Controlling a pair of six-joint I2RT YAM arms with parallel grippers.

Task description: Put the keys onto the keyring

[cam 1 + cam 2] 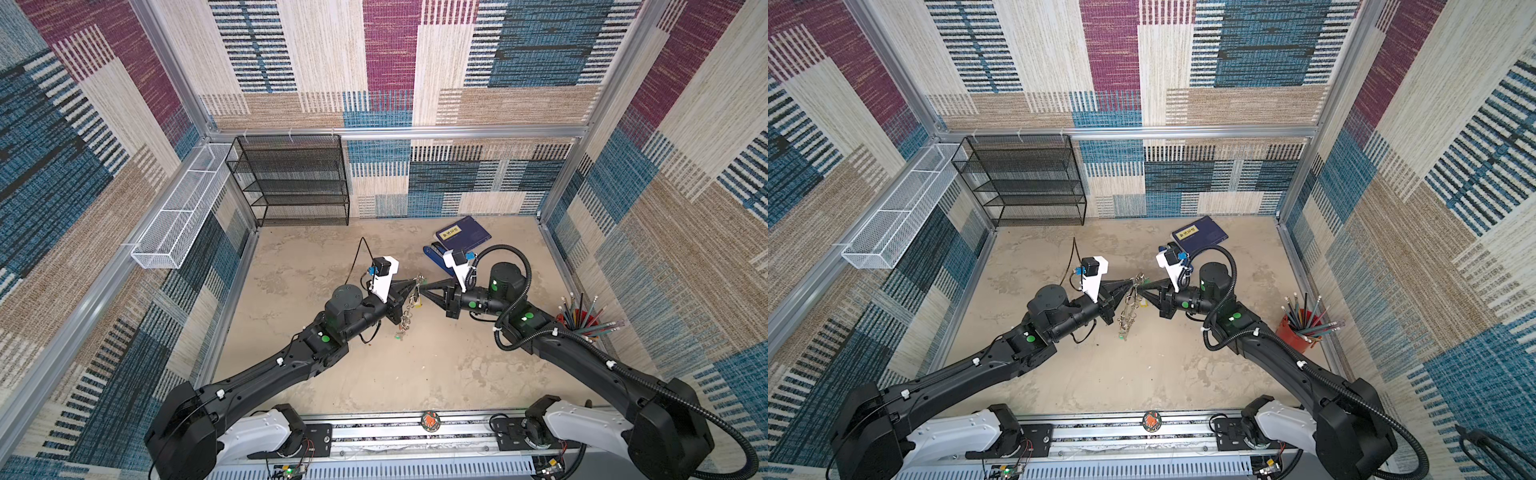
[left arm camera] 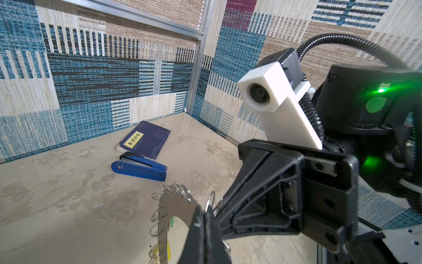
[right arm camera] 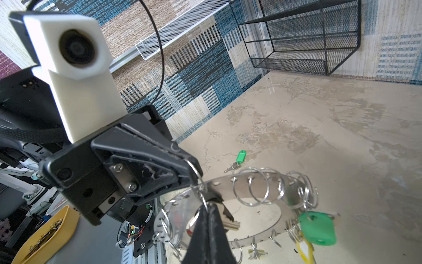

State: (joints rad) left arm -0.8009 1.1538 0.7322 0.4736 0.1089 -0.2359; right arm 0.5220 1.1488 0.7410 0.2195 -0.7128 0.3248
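Two arms met mid-air: left gripper (image 1: pixel 415 284) clamped the keyring (image 1: pixel 409 309) above the table (image 1: pixel 415 374), apparently steadying it, while right gripper (image 1: pixel 425 288) pinched the black-tagged key (image 3: pixel 230 225) against its rim; the green-tagged key (image 3: pixel 239 157) lay unthreaded below.

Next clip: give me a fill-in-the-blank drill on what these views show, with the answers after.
1. The left gripper holds the ____ in the air.
2. A key with a green tag lies loose on the ____.
3. The stapler beside the book is ____.
4. The pencils stand in a ____ cup.

Missing words: keyring, table, blue, red.
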